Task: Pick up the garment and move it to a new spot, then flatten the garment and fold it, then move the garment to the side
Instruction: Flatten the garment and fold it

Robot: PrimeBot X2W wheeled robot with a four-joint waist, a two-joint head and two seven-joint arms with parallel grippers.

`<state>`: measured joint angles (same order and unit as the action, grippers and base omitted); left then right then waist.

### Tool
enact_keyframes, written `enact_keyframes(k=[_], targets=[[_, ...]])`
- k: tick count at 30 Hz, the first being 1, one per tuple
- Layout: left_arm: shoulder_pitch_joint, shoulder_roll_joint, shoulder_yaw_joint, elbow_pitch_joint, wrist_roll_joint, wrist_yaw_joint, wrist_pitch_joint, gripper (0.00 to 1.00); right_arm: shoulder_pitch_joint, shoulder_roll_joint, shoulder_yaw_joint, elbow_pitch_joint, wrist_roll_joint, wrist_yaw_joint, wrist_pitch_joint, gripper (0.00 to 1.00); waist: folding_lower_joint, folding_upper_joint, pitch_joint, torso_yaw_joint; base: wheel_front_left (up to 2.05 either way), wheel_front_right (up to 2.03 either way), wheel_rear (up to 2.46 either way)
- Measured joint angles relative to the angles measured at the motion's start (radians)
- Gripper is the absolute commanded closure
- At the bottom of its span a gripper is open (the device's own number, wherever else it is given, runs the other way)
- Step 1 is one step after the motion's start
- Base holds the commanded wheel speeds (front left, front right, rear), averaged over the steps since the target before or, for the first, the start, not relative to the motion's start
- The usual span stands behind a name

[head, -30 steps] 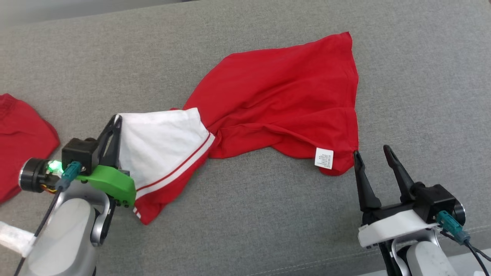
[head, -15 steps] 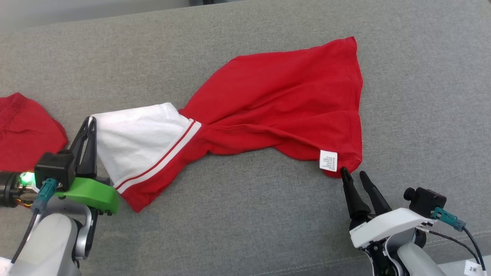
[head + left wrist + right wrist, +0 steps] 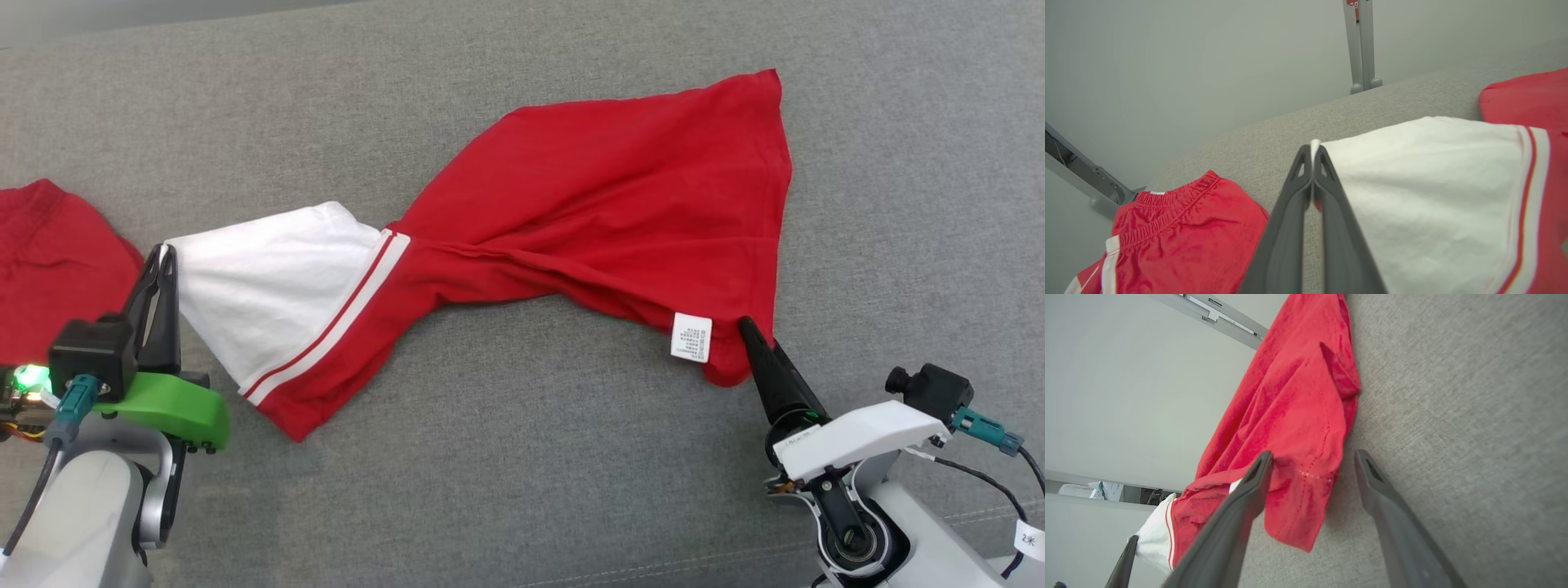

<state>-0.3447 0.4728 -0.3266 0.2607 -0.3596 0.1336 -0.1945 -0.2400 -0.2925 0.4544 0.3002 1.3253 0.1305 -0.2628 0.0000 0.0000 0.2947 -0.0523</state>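
- Head view: the left gripper (image 3: 163, 253) is pinching the white sleeve edge of the garment (image 3: 604, 204), with its fingers pressed together on the cloth. The garment is lying stretched across the grey cushion (image 3: 522, 474), white end to the left and red body to the right. The right gripper (image 3: 747, 327) is lying turned on its side, its tip touching the red hem just beside the white label (image 3: 691, 336). Since a second ago the left gripper has drawn the white end leftward, toward the red shorts (image 3: 57, 253), and the twisted middle has pulled straighter. The right gripper has come up to the hem.
- Left wrist view: the left gripper (image 3: 1313, 149) is clamping the sleeve's corner between its tips. The shorts (image 3: 1184, 241) are lying near, apart from the garment (image 3: 1425, 196).
- Right wrist view: the right gripper (image 3: 1313, 454) is standing wide apart and gripping nothing. One finger is touching the garment (image 3: 1298, 396), whose hem corner is lying between the fingers.
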Motion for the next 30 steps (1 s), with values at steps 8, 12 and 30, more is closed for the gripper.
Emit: enact_keyframes(k=[8,12,30], targets=[[-0.004,0.001,-0.002,0.018,-0.008,0.004,-0.009,1.00,0.027,-0.023,0.017,-0.064,0.045,0.000,0.000,1.00,0.0000,0.0000,-0.011,0.010,0.00,0.00,0.00],[-0.004,0.001,0.000,0.017,-0.010,0.007,-0.016,1.00,0.055,-0.034,0.012,-0.105,0.044,0.000,0.000,1.00,0.0000,0.0000,-0.022,0.008,0.00,0.00,0.00],[-0.034,0.067,0.005,-0.258,-0.052,-0.029,0.067,1.00,0.028,-0.196,-0.038,-0.298,0.043,0.000,0.006,1.00,0.0000,0.0000,-0.071,-0.015,0.00,0.00,0.00]])
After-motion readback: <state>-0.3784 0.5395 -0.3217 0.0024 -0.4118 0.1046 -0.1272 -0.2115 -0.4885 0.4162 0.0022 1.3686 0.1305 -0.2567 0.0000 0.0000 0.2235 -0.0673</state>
